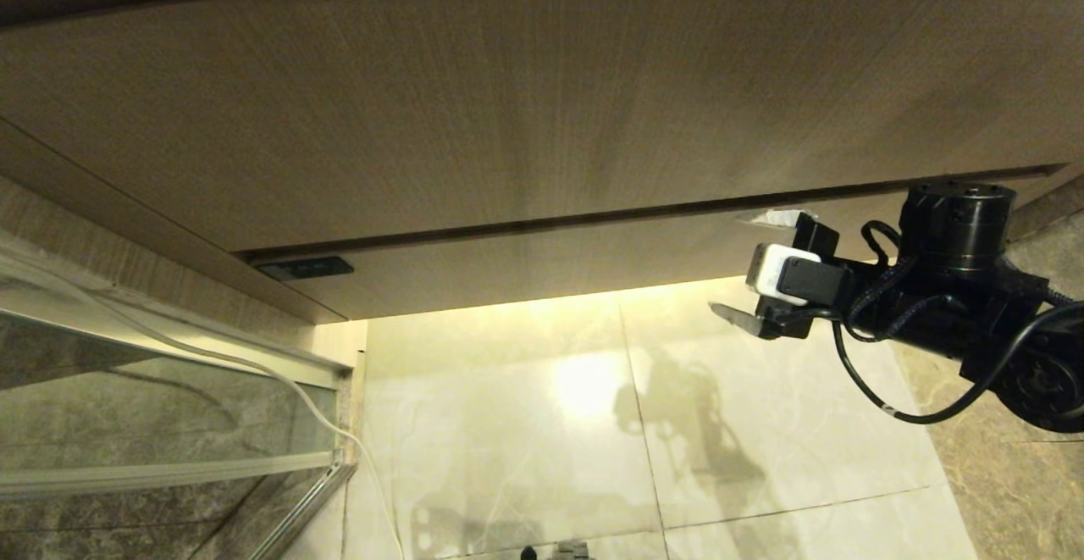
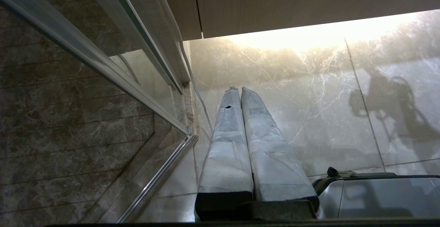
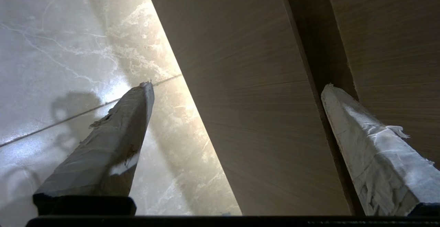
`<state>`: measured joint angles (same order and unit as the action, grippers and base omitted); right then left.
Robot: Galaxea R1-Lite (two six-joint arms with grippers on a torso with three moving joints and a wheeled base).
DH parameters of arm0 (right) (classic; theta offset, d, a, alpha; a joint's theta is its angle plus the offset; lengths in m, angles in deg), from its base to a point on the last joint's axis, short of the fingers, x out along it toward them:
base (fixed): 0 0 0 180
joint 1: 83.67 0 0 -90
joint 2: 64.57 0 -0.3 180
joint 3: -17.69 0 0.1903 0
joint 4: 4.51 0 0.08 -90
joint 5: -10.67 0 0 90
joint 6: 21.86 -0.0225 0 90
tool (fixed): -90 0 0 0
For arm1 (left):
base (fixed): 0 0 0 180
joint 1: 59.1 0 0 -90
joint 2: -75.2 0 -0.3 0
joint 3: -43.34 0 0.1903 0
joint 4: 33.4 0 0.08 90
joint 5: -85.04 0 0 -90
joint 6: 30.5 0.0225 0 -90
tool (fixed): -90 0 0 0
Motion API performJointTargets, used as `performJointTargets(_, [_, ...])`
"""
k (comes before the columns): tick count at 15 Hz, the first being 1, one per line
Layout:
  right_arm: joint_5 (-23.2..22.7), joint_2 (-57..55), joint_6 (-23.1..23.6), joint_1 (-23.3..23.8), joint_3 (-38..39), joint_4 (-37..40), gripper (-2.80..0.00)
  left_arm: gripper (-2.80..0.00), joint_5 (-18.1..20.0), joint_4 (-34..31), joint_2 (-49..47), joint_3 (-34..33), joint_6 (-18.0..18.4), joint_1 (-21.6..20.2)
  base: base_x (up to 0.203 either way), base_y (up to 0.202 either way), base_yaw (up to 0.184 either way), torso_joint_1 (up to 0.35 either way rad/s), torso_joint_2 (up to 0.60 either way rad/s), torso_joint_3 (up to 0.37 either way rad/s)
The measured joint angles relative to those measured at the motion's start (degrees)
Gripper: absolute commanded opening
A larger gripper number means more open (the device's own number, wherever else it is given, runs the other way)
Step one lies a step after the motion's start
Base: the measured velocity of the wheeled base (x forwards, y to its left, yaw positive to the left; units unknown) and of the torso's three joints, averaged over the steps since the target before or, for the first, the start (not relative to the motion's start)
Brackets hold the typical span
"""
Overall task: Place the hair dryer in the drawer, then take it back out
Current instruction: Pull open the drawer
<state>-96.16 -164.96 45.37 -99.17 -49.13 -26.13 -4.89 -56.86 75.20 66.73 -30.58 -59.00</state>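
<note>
The drawer (image 1: 550, 259) is the low wood-grain front with a small dark label (image 1: 302, 268), closed under a taller wood-grain panel (image 1: 508, 102). The hair dryer is out of view. My right gripper (image 1: 749, 268) is at the drawer front's right part, open wide. One fingertip (image 1: 766, 218) is at the dark gap above the front, the other (image 1: 730, 315) is below its lower edge. In the right wrist view the drawer front (image 3: 261, 117) fills the space between the two fingers (image 3: 113, 141), and nothing is held in the right gripper (image 3: 238, 85). My left gripper (image 2: 239, 90) hangs shut over the floor.
A glass shower door with a metal frame (image 1: 169, 374) stands at the left, with a white cable (image 1: 279, 378) running down beside it. Glossy marble floor tiles (image 1: 593, 424) lie below the cabinet. Part of my base (image 2: 378, 196) shows beside the left gripper.
</note>
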Motion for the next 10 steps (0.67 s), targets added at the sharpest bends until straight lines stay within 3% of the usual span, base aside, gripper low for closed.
performJointTargets(10, [-0.2,-7.0,0.0,1.8,-7.0,-2.5,0.0,-2.8,0.0,0.0,0.0,0.0,0.0,0.0,0.0,0.0,0.0,0.0,0.0,0.0])
